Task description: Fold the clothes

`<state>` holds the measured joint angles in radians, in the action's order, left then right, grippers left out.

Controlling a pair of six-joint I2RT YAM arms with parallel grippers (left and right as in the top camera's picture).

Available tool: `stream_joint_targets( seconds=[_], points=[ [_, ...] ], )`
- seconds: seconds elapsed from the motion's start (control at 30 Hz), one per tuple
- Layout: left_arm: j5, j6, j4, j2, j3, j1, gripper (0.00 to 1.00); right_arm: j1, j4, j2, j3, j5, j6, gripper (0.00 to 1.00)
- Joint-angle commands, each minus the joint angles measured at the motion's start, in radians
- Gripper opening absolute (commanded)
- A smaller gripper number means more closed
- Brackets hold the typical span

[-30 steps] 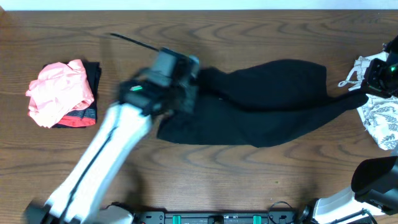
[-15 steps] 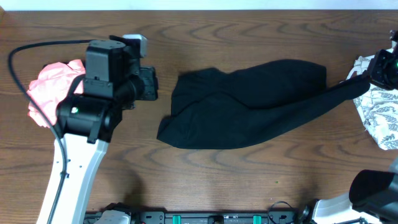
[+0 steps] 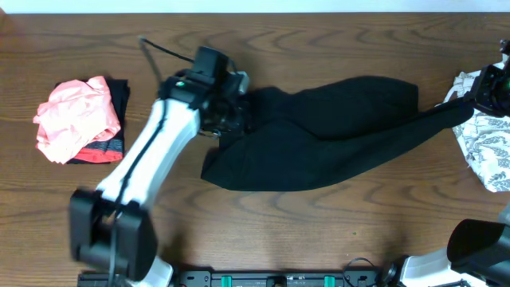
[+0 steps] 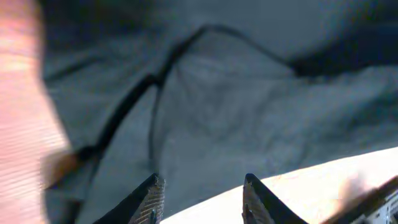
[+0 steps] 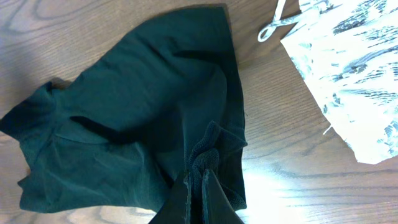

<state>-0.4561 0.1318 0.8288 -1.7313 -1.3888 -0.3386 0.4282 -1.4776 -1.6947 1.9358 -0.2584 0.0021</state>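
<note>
The large plain black fabric garment (image 3: 319, 139) lies spread across the middle of the brown wooden table (image 3: 319, 231), with one narrow end drawn out towards the robot's right. At that end the right gripper (image 5: 198, 177) is pinched closed on a bunched fold of the garment. The left gripper (image 4: 202, 199) is over the garment's opposite edge, its fingers parted with nothing between them. Just beyond the held end lies a white leaf-patterned cloth (image 3: 488, 155). Well apart from the other end sits a crumpled coral-pink garment (image 3: 76, 118).

overhead: top-down, far | wrists: close, downward | shared: black garment (image 3: 319, 135)
</note>
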Motion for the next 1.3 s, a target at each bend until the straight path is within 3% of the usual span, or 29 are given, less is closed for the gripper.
stream_joint_targets(
  seconds=[0.0, 0.1, 0.43, 0.77, 1.1, 1.27],
  points=[
    [-0.101, -0.04, -0.017, -0.084, 0.004, -0.014, 0.42, 0.003, -0.005, 0.008, 0.013, -0.007, -0.018, 0.01],
    [-0.151, -0.046, -0.046, -0.138, 0.004, -0.02, 0.42, 0.003, -0.007, 0.008, 0.013, -0.007, -0.018, 0.01],
    [-0.123, -0.054, -0.092, -0.232, 0.004, -0.02, 0.42, 0.003, -0.014, 0.008, 0.013, -0.006, -0.019, 0.01],
    [0.065, -0.053, -0.129, -0.25, 0.004, -0.02, 0.42, 0.003, -0.018, 0.008, 0.013, -0.003, -0.019, 0.01],
    [0.063, -0.053, -0.137, -0.279, 0.011, -0.021, 0.42, 0.003, -0.023, 0.008, 0.013, -0.003, -0.019, 0.01],
    [-0.013, -0.053, -0.136, -0.302, 0.014, -0.021, 0.42, 0.003, -0.023, 0.008, 0.013, -0.003, -0.019, 0.01]
  ],
)
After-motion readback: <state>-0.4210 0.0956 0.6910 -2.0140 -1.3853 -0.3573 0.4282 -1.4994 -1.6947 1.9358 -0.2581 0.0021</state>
